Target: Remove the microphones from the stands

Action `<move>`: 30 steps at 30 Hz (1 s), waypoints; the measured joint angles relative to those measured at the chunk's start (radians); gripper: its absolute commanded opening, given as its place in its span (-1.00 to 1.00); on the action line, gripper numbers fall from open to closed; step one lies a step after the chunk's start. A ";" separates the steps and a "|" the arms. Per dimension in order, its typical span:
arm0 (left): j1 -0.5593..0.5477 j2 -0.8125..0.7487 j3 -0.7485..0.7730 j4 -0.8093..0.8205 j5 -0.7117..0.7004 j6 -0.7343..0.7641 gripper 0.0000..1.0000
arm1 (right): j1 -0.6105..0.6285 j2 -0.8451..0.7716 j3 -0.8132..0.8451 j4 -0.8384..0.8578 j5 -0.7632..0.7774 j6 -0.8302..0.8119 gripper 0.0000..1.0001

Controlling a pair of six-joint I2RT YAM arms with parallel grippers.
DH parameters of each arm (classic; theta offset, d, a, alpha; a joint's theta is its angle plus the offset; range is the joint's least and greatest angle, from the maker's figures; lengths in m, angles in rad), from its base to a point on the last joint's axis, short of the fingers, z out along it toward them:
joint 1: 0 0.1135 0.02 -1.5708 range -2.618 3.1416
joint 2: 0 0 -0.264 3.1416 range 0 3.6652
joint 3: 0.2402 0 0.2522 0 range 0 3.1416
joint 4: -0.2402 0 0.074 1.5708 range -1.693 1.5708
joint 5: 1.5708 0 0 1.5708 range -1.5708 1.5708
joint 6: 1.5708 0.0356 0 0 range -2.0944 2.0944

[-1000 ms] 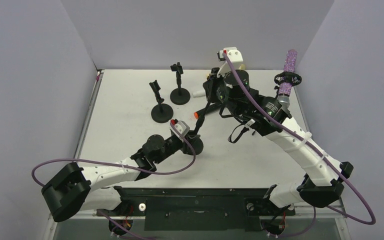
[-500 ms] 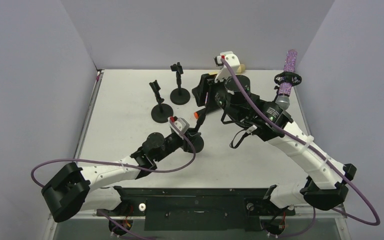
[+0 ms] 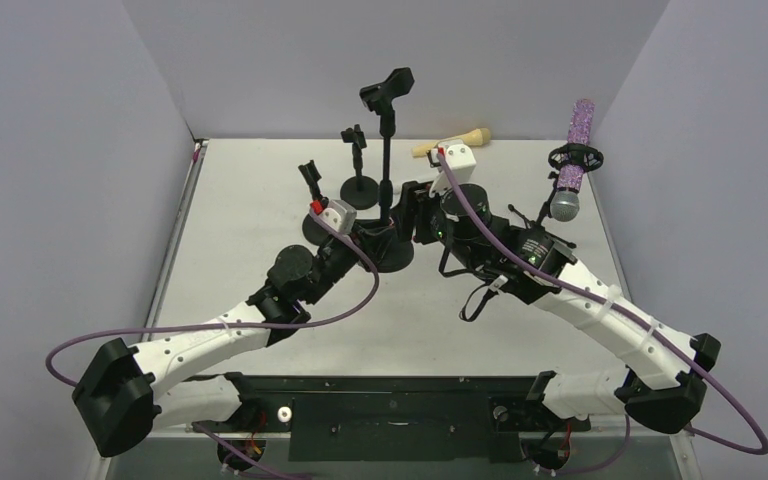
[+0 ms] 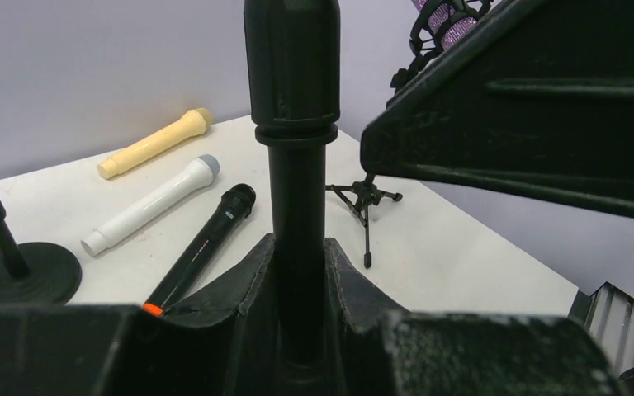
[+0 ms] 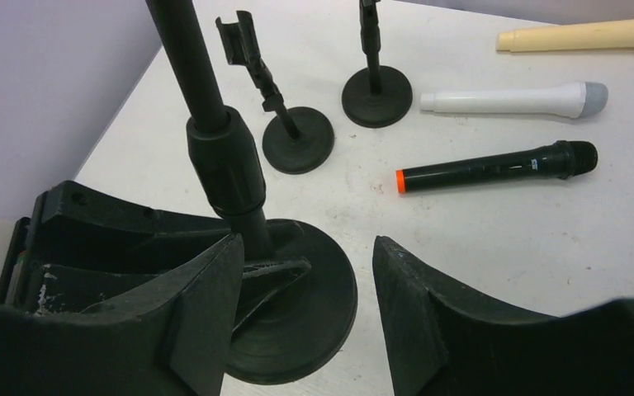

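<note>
Table (image 3: 240, 230): left gripper (image 4: 297, 256) apparently clamps stand (image 4: 291, 74).

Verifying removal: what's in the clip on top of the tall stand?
Nothing: the clip atop the tall stand is empty. The black microphone lies on the table; in the overhead view the right arm covers it.

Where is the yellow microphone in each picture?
Top view: the yellow mic lies at the table's back edge, just right of the tall stand.
Left wrist: upper left, left of the pole.
Right wrist: top right corner, far from the pole.
Shared landmark: the tall stand's black pole shows in all three.
</note>
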 measured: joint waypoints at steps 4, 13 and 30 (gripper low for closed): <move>0.000 -0.001 0.001 -0.023 -0.001 -0.009 -1.00 | 0.000 0.011 0.001 0.032 0.008 -0.001 0.10; 0.000 -0.001 0.002 -0.060 0.002 -0.017 -1.00 | 0.013 0.027 0.015 0.074 0.008 -0.003 0.10; 0.000 -0.039 0.002 -0.087 0.072 -0.016 -1.00 | -0.081 0.127 0.105 0.102 -0.205 -0.029 -0.15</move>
